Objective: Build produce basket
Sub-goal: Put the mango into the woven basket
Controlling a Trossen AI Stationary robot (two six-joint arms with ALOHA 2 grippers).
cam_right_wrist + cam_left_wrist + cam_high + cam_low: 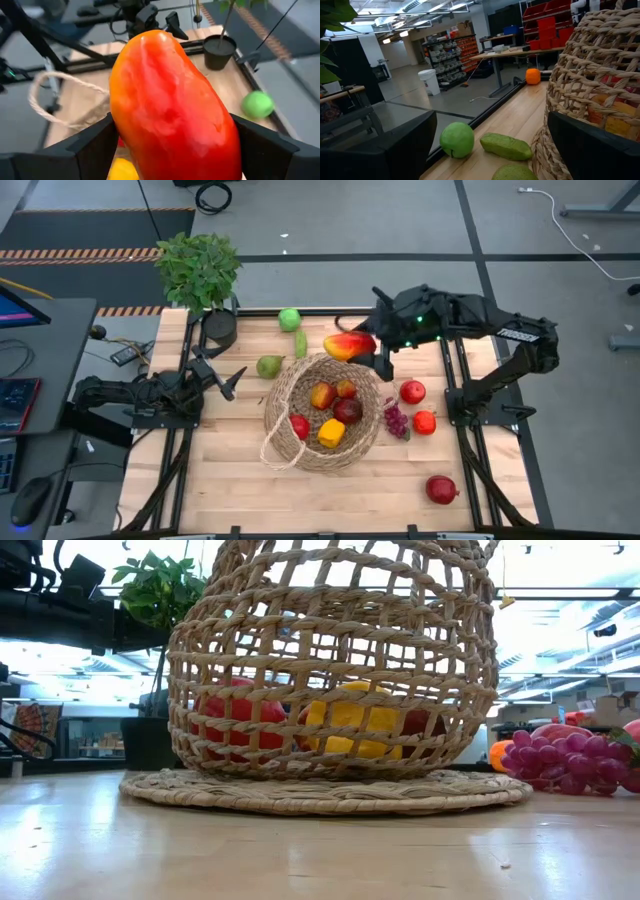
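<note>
The right gripper has its jaws clamped on a red-and-yellow mango, holding it just above the far rim of the basket. The whole move turns on that: the fruit hangs at the edge, not over the middle, so as I read it the bowl's open centre lies toward the near side of the desk from the jaws. The mango's long axis runs roughly along the rim, lengthwise between the fingers.

The left gripper waits beside the basket on its own side, jaws spread and empty, near a green pear. The right arm is plainly the one at work.

From overhead you see several pieces already in the bowl, and grapes and red fruit loose outside it. The right wrist camera adds the grip itself: the mango fills it, a dark finger pressed on each flank. The low view shows the weave and fruit behind it, no mango at all.
</note>
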